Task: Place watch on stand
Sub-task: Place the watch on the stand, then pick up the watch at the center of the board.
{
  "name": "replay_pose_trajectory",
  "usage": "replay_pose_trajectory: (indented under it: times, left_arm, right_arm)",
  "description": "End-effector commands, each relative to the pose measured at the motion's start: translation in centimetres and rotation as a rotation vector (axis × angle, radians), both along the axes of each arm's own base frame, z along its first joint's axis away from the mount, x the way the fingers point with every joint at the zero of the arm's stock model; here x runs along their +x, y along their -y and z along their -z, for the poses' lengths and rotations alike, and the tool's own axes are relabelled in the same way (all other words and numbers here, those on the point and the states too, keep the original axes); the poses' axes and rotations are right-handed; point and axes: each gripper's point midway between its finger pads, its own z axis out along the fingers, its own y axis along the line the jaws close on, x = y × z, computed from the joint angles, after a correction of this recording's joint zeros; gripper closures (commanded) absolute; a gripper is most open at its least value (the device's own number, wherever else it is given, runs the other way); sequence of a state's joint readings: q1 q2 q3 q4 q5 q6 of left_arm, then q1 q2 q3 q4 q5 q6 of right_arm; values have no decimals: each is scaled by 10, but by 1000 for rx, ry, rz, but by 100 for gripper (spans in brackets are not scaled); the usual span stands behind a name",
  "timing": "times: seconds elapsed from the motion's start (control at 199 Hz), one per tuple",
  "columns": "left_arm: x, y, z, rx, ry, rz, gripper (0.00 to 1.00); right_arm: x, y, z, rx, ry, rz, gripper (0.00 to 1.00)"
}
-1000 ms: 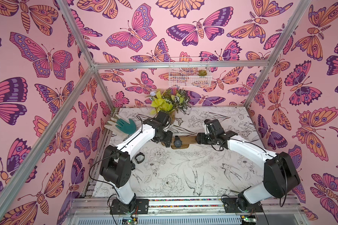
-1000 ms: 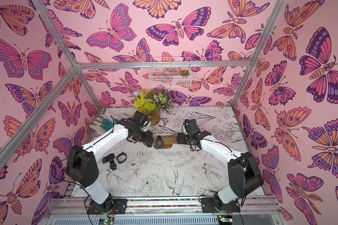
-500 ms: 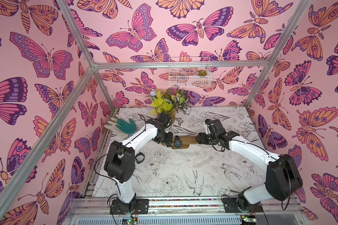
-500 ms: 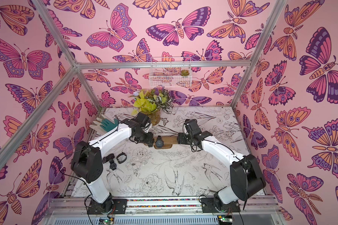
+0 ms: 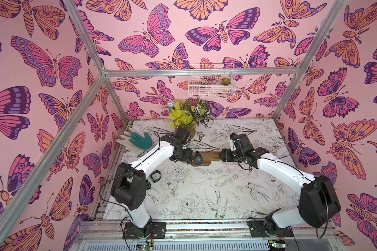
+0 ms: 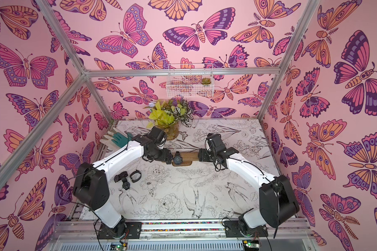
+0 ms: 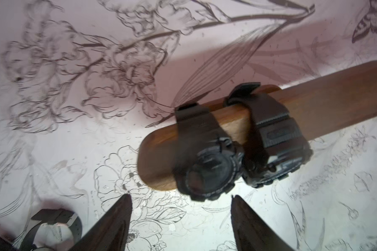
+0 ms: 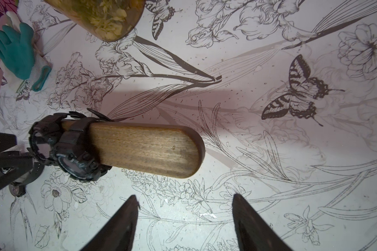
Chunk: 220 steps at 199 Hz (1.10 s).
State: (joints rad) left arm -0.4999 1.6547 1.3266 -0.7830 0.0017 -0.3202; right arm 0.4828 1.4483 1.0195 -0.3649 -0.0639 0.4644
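I see teal glove (image 5: 140, 141) at ten o'clock, leafy plant (image 5: 183, 115) at twelve, white wire basket (image 5: 205, 91) on butterfly wall (image 5: 161, 43) above it.

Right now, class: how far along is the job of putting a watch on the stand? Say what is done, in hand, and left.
Done: a round-faced watch and a second watch sit strapped round the stand near one end. In hand: nothing; the left hand is open beside the round-faced watch, the right hand open near the bare end. Left: loose watches lie on the table, possibly next.
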Motion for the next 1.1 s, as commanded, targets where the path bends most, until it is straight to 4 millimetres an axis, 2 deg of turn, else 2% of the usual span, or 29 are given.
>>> replay_pose_trajectory:
  times: [0.0, 0.161, 0.191, 0.221, 0.326, 0.422, 0.547, 0.763, 0.783, 0.818, 0.994, 1.099]
  left_arm:
    - [-12, -41, -19, 90, 106, -158, 25]
    - [-45, -86, -19, 124, 167, -342, 23]
    - [-53, -96, -11, 135, 156, -374, 23]
    - [-61, -107, -16, 125, 175, -422, 23]
    - [-80, -145, -3, 137, 161, -581, 25]
    - [-86, -161, 12, 101, 121, -659, 31]
    - [-83, -168, 27, 88, 58, -679, 36]
    - [-73, -167, 49, 58, -9, -667, 41]
    - [-73, -167, 58, 68, -42, -664, 42]
    - [-72, -166, 63, 64, -54, -660, 43]
    - [-69, -168, 76, 66, -91, -667, 52]
    - [-69, -171, 80, 69, -93, -672, 54]
  right_arm:
    - [-14, 9, -4, -36, 12, -7, 28]
    - [-33, 20, -5, -43, 29, -8, 28]
    - [-37, 22, -4, -43, 29, -8, 28]
    - [-41, 24, -4, -40, 29, -7, 28]
    - [-53, 25, 2, -5, 18, -10, 28]
    - [-60, 23, 7, 16, 5, -21, 28]
    - [-66, 21, 11, 16, -8, -38, 28]
    - [-72, 22, 11, 17, -10, -39, 28]
    - [-72, 22, 11, 18, -11, -41, 28]
    - [-73, 21, 11, 19, -12, -41, 28]
    - [-74, 19, 7, 26, -7, -45, 28]
    - [-76, 18, 7, 23, -11, -47, 28]
